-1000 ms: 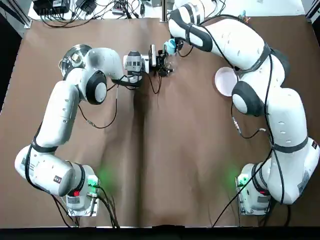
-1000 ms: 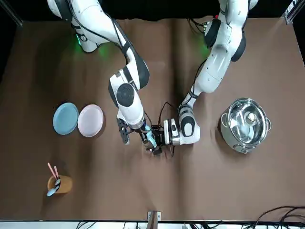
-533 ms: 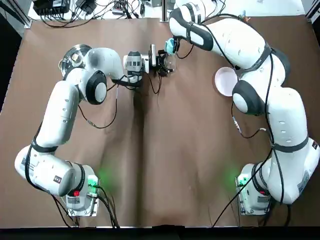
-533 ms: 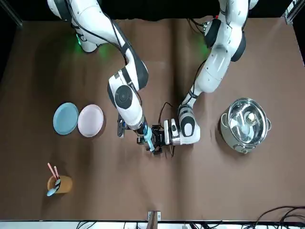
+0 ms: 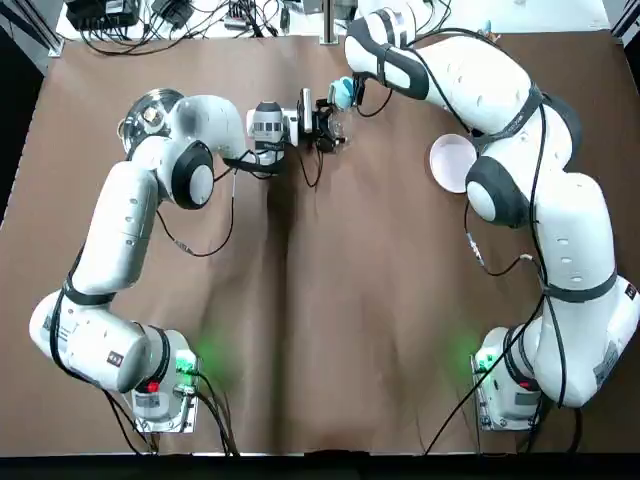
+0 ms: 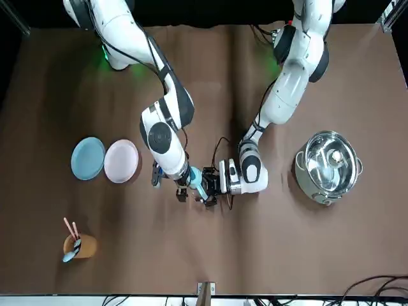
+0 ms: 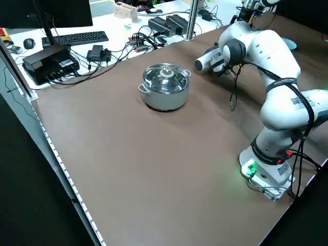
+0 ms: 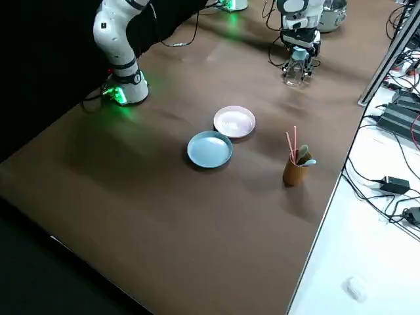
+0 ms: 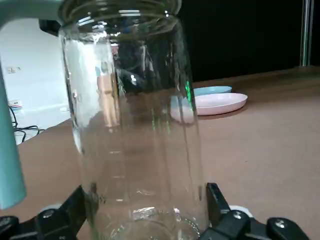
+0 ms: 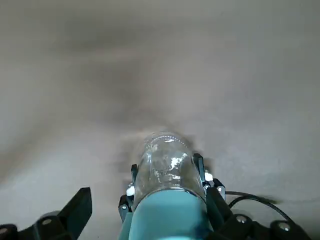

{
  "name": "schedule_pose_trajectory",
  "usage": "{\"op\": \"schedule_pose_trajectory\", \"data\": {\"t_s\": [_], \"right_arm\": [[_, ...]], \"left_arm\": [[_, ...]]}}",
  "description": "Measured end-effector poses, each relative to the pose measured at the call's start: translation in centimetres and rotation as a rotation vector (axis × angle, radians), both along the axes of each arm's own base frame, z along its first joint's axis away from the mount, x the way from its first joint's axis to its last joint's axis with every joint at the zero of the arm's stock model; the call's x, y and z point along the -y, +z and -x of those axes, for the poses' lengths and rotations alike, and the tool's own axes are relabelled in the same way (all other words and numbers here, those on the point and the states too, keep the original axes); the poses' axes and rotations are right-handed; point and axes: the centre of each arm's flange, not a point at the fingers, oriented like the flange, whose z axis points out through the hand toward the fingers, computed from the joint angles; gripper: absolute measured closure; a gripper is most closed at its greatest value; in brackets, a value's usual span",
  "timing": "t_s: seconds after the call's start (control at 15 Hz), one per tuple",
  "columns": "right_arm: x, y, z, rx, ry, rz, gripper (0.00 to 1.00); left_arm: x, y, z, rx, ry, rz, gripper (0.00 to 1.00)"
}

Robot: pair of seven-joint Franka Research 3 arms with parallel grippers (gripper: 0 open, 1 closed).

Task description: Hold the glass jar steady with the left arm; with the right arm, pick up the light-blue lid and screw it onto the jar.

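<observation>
The left gripper [image 9: 150,200] clamps the upright glass jar [image 9: 132,115] low on its body as the right gripper [image 10: 150,210], its grip impossible to judge, hangs directly above with the light-blue lid [image 10: 167,215] at the jar's mouth, the jar's long axis running straight down from it.

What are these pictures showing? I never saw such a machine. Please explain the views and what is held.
Two white robot arms stand at a brown table. One picture looks down from overhead, one faces the robot, two look from the sides, two from cameras on the wrists. The left gripper is shut on an upright clear glass jar. The right gripper is at a light-blue lid by the jar's top; whether it grips it, I cannot tell. Also there: a steel pot, a pink plate, a blue plate, a brown cup with utensils.
</observation>
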Motion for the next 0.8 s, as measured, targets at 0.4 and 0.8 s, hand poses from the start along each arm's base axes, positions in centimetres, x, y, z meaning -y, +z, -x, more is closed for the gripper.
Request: {"op": "schedule_pose_trajectory", "data": {"t_s": [0.4, 0.8], "right_arm": [[1.6, -0.1, -1.5, 0.044, -0.022, 0.000, 0.00], [3.5, -0.2, -2.4, 0.028, 0.035, 0.020, 0.00]], "left_arm": [[-0.1, 0.1, 0.0, 0.057, -0.023, -0.003, 0.04], [-0.1, 0.1, 0.0, 0.058, -0.024, -0.004, 0.04]]}}
